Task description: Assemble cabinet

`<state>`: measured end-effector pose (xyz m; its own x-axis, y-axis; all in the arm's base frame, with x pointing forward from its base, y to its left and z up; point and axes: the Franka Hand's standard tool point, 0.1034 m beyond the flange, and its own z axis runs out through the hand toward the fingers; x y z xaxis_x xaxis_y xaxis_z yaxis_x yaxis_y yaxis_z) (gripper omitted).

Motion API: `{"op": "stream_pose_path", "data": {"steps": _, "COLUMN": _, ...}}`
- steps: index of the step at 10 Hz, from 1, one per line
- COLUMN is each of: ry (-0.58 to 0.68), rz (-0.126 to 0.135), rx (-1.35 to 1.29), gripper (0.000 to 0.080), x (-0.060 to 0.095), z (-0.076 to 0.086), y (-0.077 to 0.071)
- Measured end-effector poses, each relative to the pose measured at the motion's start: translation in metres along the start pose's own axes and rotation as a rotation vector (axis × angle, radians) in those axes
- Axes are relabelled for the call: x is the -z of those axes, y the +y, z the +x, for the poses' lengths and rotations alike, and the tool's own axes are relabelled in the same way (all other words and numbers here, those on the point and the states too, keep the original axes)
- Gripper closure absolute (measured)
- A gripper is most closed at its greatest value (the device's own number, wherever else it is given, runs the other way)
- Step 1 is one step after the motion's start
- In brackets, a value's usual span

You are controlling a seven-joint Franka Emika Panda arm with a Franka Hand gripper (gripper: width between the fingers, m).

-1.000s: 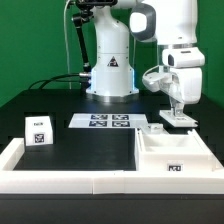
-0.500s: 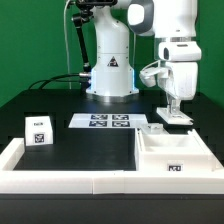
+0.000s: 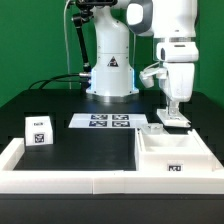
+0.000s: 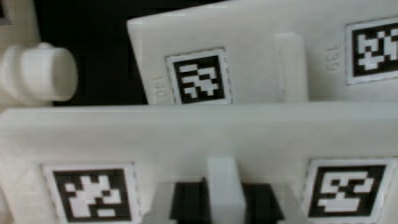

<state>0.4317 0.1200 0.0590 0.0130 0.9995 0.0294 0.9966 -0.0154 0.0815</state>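
The cabinet (image 3: 176, 153), a large white box with a tag on its front, sits at the exterior view's right. Just behind it is a flat white tagged panel (image 3: 173, 119). My gripper (image 3: 174, 109) stands upright right over that panel with its fingertips holding it. In the wrist view the gripper (image 4: 222, 197) has its dark pads (image 4: 187, 196) close together on a thin white rib of the near panel (image 4: 196, 140), which carries two tags. A second tagged panel (image 4: 231, 60) lies beyond it.
A small white cube (image 3: 38, 130) with one tag stands at the exterior view's left. The marker board (image 3: 108, 122) lies mid-table before the robot base (image 3: 110, 70). A low white wall (image 3: 60, 181) borders the table's front. A rounded white piece (image 4: 32, 72) shows beside the panels.
The hand has shifted a little toward the exterior view's left and turned slightly. The panel under it has shifted slightly the same way.
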Motion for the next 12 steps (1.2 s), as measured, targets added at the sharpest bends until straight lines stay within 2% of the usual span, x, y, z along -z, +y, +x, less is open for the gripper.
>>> {"op": "stream_pose_path", "data": {"steps": 2, "ry": -0.001, "rz": 0.008, "rx": 0.009, "gripper": 0.0729, "x": -0.004, "z": -0.007, "y": 0.001}}
{"op": "stream_pose_path", "data": {"steps": 3, "ry": -0.006, "rz": 0.012, "rx": -0.002, "gripper": 0.0729, "x": -0.005, "z": -0.011, "y": 0.008}}
{"op": "stream_pose_path", "data": {"steps": 4, "ry": -0.003, "rz": 0.002, "rx": -0.005, "gripper": 0.0729, "x": -0.004, "z": -0.009, "y": 0.018}}
{"op": "stream_pose_path", "data": {"steps": 8, "ry": 0.003, "rz": 0.003, "rx": -0.014, "gripper": 0.0729, "x": -0.008, "z": -0.007, "y": 0.014}}
{"op": "stream_pose_path", "data": {"steps": 10, "ry": 0.002, "rz": 0.000, "rx": -0.018, "gripper": 0.0729, "x": -0.007, "z": -0.006, "y": 0.024}}
{"op": "stream_pose_path", "data": {"steps": 12, "ry": 0.002, "rz": 0.003, "rx": -0.019, "gripper": 0.0729, "x": -0.009, "z": -0.006, "y": 0.024}}
